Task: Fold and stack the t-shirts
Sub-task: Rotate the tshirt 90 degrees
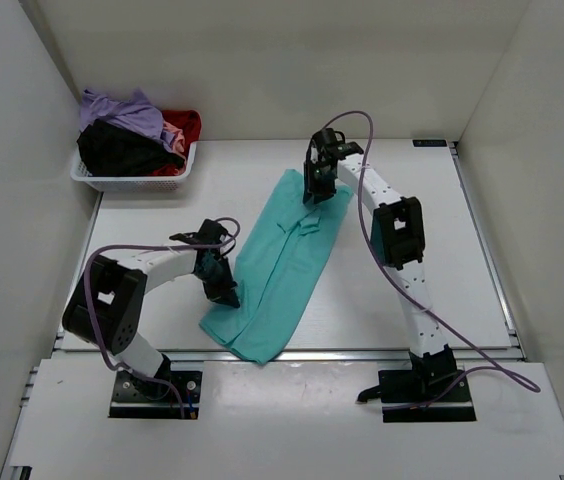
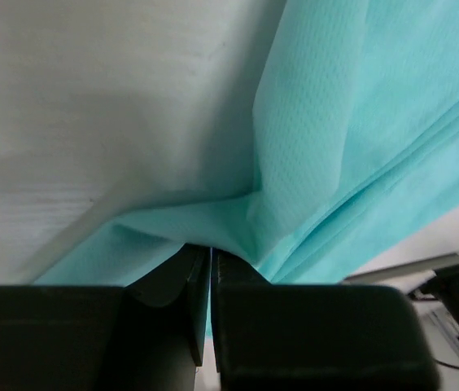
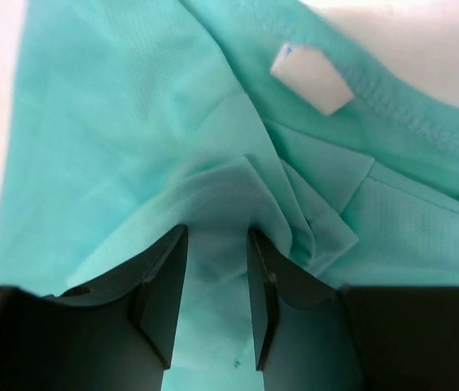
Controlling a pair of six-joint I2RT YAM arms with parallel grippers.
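Teal t-shirt [image 1: 282, 265] lies as a long narrow band slanting across the surface [image 1: 212, 190], folded lengthwise, with its hem end near the arm bases and its neck end farther off. At the near end, on the band's left edge, the left fingers [image 2: 172, 301] are pressed together on a tuck of the cloth, which rises to a small peak at the pinch. That hold looks about to be let go, leaving the hem side where it lies. Farther along, the right fingers [image 3: 160, 285] stand apart astride a bunched pleat just below the collar with its white label [image 3: 311, 77]. They clamp nothing, and seem placed to manage the neck end. Beyond, in the far left corner, the white basket [image 1: 127, 182] holds the lavender shirt [image 1: 122, 110], black shirt [image 1: 117, 150], red shirt [image 1: 188, 124] and a glimpse of pink shirt [image 1: 170, 133], not yet folded.
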